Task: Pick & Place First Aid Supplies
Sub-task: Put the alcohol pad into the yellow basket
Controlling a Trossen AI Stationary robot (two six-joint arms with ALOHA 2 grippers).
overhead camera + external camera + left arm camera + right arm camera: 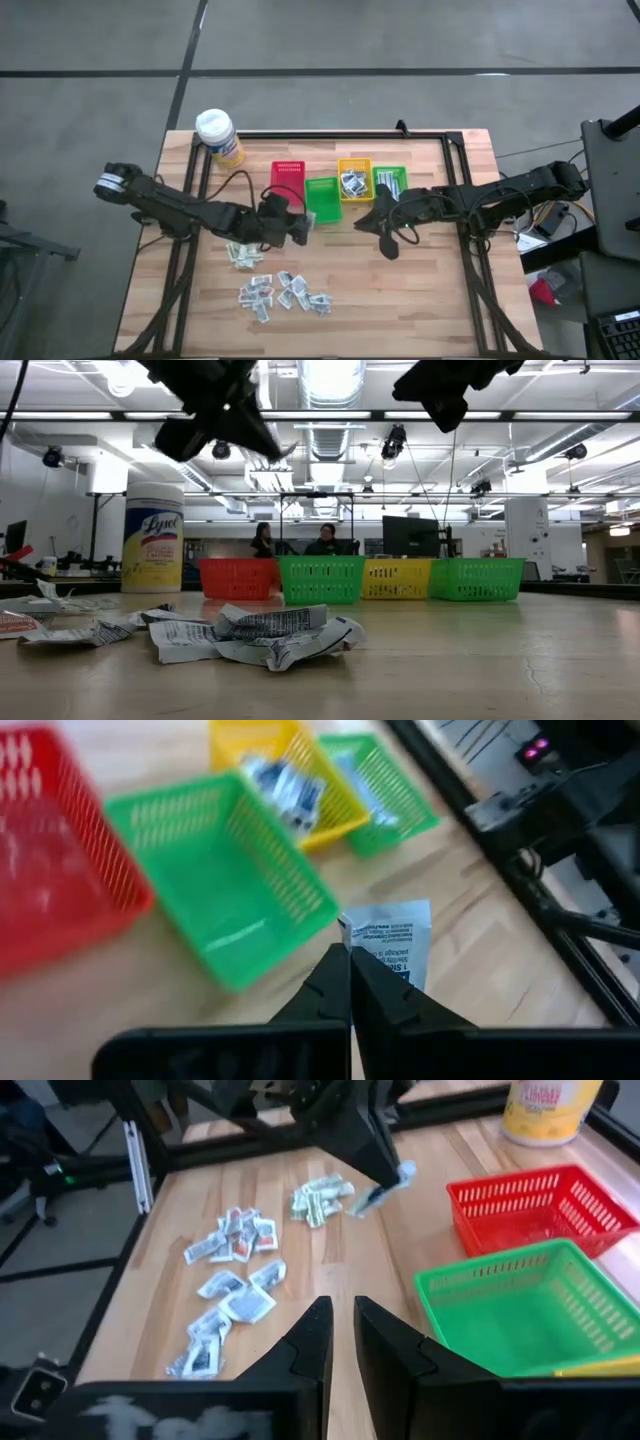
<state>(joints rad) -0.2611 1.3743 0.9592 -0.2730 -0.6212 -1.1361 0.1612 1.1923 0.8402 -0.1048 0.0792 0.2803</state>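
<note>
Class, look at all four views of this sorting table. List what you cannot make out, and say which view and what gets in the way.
- Print on the packet in the left end effector: left wrist view, blurred.
- Contents of the four bins: low view, their walls hide them, e.g. the red bin.
- Contents of the yellow bin: high view, too small.
- Both end effectors: low view, cut off by the top edge.
</note>
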